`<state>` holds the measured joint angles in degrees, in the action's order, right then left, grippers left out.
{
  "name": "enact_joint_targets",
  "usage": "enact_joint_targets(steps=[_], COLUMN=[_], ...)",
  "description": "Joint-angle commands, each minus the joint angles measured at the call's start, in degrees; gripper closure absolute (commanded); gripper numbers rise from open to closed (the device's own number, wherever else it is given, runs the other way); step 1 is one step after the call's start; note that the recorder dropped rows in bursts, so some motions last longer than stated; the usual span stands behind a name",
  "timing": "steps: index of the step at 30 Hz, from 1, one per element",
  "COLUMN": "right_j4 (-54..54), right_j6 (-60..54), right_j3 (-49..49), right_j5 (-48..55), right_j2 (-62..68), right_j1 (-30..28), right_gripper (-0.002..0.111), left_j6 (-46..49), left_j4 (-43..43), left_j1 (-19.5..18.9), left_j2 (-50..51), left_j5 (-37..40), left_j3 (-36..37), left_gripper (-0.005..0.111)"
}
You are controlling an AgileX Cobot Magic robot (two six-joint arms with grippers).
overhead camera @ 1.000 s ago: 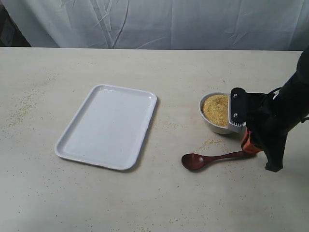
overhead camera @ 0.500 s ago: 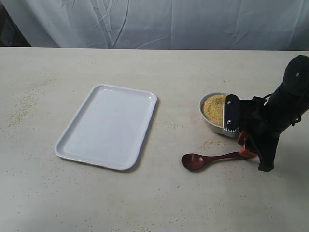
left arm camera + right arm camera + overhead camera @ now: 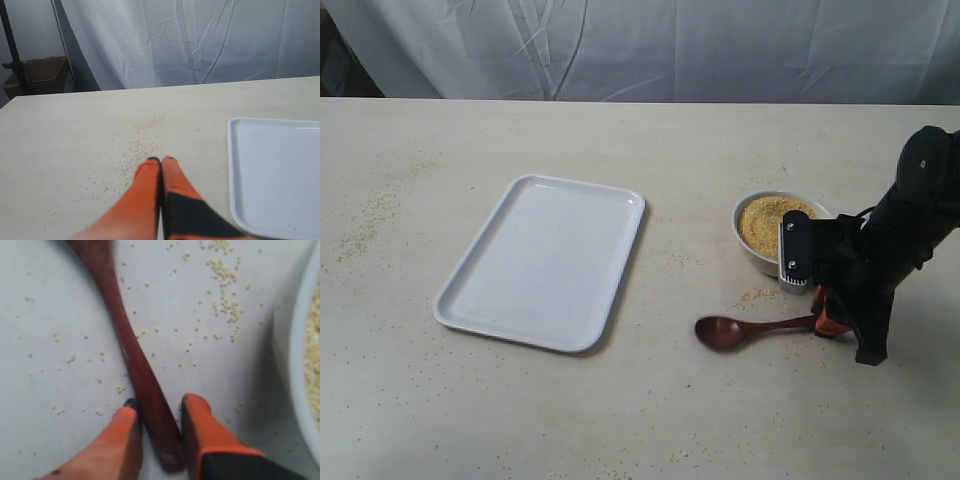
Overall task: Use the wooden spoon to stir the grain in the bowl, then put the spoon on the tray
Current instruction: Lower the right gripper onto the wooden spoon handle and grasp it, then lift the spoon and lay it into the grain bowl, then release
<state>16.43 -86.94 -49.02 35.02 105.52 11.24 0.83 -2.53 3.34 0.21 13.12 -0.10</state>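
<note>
Right gripper (image 3: pixel 161 405) straddles spoon (image 3: pixel 122 335) handle end, jaws narrowly apart, not yet clamped. Glossy, light, stiff: grip squarely or you'll lose it.

Open table (image 3: pixel 672 395) lies between the tray (image 3: pixel 540 262) and the spoon (image 3: pixel 752 328), with plenty of room to pass. Over on the right it's tight: the bowl (image 3: pixel 750 255) stands just behind the spoon's handle, close beside the right gripper (image 3: pixel 826 322) straddling it.
</note>
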Motion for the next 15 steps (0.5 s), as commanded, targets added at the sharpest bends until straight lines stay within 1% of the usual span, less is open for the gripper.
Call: enact_joint_targets(steps=[1,2,6,10,12,13,15], right_j4=[0.0,0.0,0.1,-1.3,-7.6,-12.5,-22.8], right_j6=[-0.5,-0.5,-1.1,-1.1,0.8,3.2,12.7], right_j3=[0.1,0.1,0.1,0.1,0.1,0.1,0.1], right_j5=[-0.2,0.0,2.3,3.4,2.5,0.2,-6.3], right_j2=[0.9,0.9,-1.4,-10.7,-16.9,-18.5,-18.8], right_j1=[0.2,0.2,0.2,0.2,0.1,0.1,0.1], right_gripper=[0.107,0.109,0.108,0.108,0.108,0.108,0.108], left_j6=[-0.2,-0.2,-0.2,-0.2,-0.2,-0.2,-0.2], left_j4=[-0.1,-0.1,-0.1,-0.1,-0.1,-0.1,-0.1], left_j1=[0.2,0.2,0.2,0.2,0.2,0.2,0.2], left_j2=[-0.2,-0.2,-0.2,-0.2,-0.2,-0.2,-0.2], left_j5=[-0.7,-0.7,-0.7,-0.7,-0.7,-0.7,-0.7], left_j3=[0.1,0.1,0.1,0.1,0.1,0.1,0.1], left_gripper=[0.107,0.107,0.107,0.107,0.107,0.107,0.107])
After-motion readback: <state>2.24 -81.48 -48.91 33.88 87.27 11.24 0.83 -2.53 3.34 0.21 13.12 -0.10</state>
